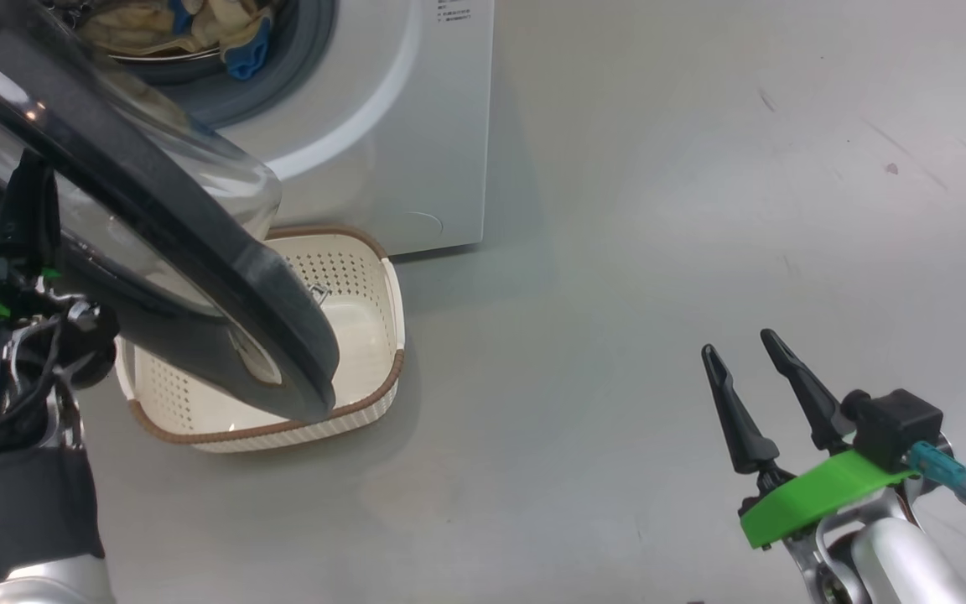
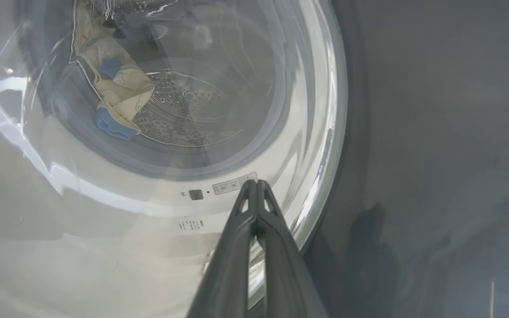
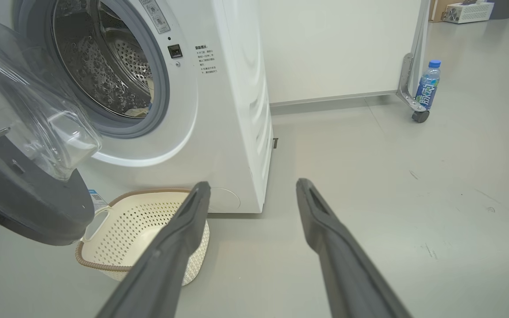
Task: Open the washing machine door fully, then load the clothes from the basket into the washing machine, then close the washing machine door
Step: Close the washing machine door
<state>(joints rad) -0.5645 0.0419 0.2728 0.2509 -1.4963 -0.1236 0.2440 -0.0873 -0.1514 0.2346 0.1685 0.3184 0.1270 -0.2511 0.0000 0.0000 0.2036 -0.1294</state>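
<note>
The washing machine (image 1: 416, 126) stands at the upper left with its drum open. The washing machine door (image 1: 282, 319), black-rimmed with a clear glass bowl, hangs half swung out over the basket (image 1: 357, 277). Pale yellow clothes (image 1: 181, 29) with blue cuffs lie in the drum. In the left wrist view those clothes (image 2: 117, 92) show through the door glass. My left gripper (image 1: 30, 168), shut and holding nothing, sits at the door's outer face, its tips (image 2: 254, 183) by the glass beside the black rim (image 2: 413, 132). My right gripper (image 1: 743, 352) stands open over bare floor, far right of the basket (image 3: 148, 221).
The part of the basket's floor that shows holds no clothes; the door (image 3: 24, 207) hides the rest. A blue-capped bottle (image 3: 427, 86) stands by a caster of a white panel (image 3: 334, 48) behind the washing machine (image 3: 228, 110). Grey floor spreads to the right.
</note>
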